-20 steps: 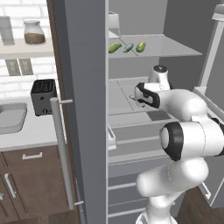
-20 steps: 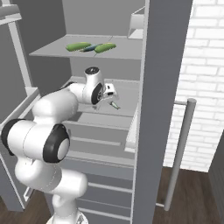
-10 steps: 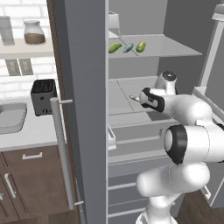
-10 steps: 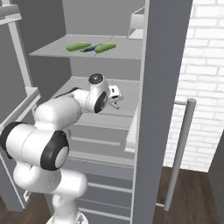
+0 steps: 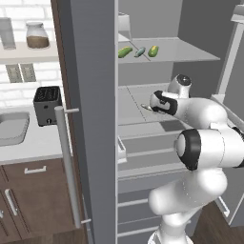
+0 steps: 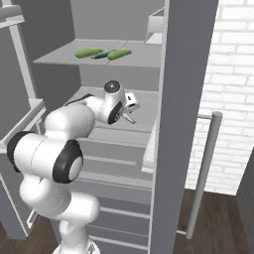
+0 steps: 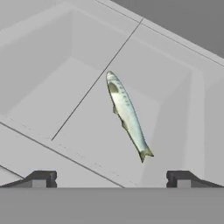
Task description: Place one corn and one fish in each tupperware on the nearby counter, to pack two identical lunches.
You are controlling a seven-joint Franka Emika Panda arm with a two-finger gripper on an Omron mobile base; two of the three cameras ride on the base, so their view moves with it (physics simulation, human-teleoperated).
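A slim silver fish [image 7: 127,116] lies flat on the pale middle shelf of the open fridge, just ahead of my gripper [image 7: 111,179]. The jaws stand open, a dark fingertip [image 7: 41,179] on either side, with nothing between them. From the base, the gripper [image 5: 147,106] reaches in over that shelf [image 5: 138,95]. On the shelf above lie two green-husked corns and a second fish [image 5: 139,51]. A grey tupperware [image 5: 12,128] sits at the left end of the counter [image 5: 43,140].
The fridge door [image 5: 93,119] with its long bar handle [image 5: 66,167] stands open between the shelves and the counter. A black toaster [image 5: 47,105] stands beside the tupperware. A brick wall [image 6: 228,99] closes off the right side.
The wrist has turned and shifted slightly over the middle shelf. The jaws have stayed open and the fish has not moved.
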